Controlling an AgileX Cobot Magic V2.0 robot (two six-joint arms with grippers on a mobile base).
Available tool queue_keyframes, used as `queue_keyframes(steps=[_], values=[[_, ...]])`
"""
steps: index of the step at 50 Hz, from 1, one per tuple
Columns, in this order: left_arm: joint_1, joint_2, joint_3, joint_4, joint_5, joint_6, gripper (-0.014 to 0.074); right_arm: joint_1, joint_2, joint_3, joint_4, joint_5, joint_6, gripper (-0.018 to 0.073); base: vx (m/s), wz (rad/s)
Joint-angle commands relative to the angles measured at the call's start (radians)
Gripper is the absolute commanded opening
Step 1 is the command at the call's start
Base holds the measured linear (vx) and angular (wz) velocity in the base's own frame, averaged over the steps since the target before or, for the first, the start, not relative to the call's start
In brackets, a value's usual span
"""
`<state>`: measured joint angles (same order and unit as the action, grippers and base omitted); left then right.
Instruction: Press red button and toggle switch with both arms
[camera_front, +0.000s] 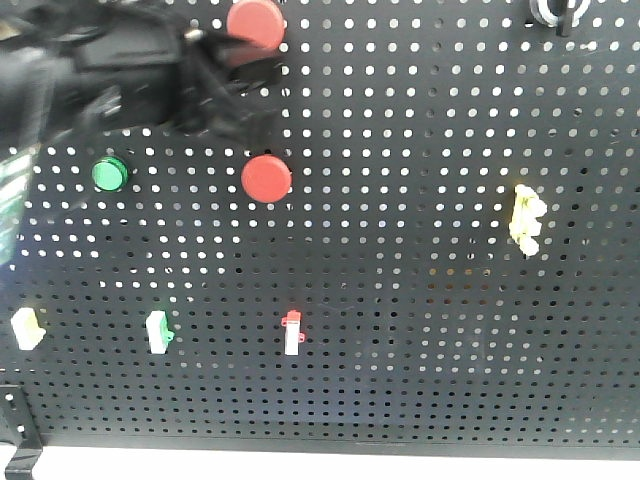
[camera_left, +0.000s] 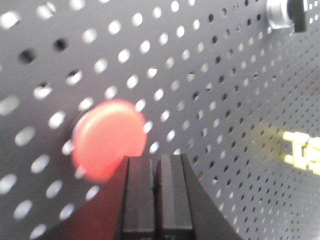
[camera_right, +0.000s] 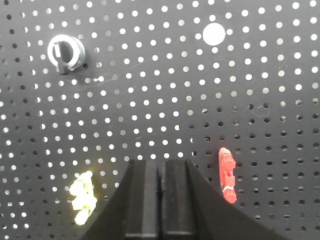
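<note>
The larger red button (camera_front: 255, 20) sits at the top of the black pegboard (camera_front: 420, 300). A smaller red button (camera_front: 266, 178) is below it. My left gripper (camera_front: 238, 105) hangs dark and blurred in front of the board between the two. In the left wrist view it (camera_left: 155, 159) is shut and empty, and a blurred red button (camera_left: 107, 140) lies just up-left of its tips; I cannot tell which one. My right gripper (camera_right: 160, 162) is shut and empty, between a yellow toggle switch (camera_right: 82, 197) and a red toggle switch (camera_right: 227, 175). The yellow toggle also shows in the front view (camera_front: 527, 218).
A green button (camera_front: 109, 174) is left of the smaller red button. Small switches, pale yellow (camera_front: 27, 328), green (camera_front: 158, 332) and red (camera_front: 292, 332), line the lower board. A silver key switch (camera_right: 65, 52) is mounted up high, also seen in the left wrist view (camera_left: 285, 15).
</note>
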<state>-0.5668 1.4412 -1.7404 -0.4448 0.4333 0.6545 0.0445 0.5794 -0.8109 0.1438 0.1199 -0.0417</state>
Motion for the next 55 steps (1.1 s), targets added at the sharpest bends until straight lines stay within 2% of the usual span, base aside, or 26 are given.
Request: queue_keyframes(steps=[1, 20, 31, 40, 47, 55], values=[[-0.004, -0.026, -0.045, -0.021, -0.125, -0.001, 0.0001, -0.005, 0.006, -0.034, -0.009, -0.078, -0.012, -0.0003, 0.00, 0.00], [0.016, 0.017, -0.046, -0.013, -0.199, -0.021, 0.0001, -0.005, 0.006, -0.034, -0.011, -0.076, -0.023, -0.0003, 0.00, 0.00], [0.038, 0.041, -0.046, -0.014, -0.183, -0.047, 0.0001, -0.005, 0.006, -0.034, -0.011, -0.075, -0.057, -0.0003, 0.00, 0.00], [0.022, -0.019, -0.046, -0.024, -0.096, -0.046, 0.0001, -0.005, 0.006, -0.034, -0.011, -0.053, -0.061, -0.0003, 0.00, 0.00], [-0.005, -0.123, -0.046, -0.019, 0.017, -0.014, 0.0001, -0.005, 0.003, -0.034, -0.010, 0.016, -0.132, -0.0003, 0.00, 0.00], [-0.004, -0.205, -0.045, -0.020, 0.097, -0.037, 0.0001, 0.002, 0.009, -0.035, 0.026, 0.036, -0.198, -0.0003, 0.00, 0.00]])
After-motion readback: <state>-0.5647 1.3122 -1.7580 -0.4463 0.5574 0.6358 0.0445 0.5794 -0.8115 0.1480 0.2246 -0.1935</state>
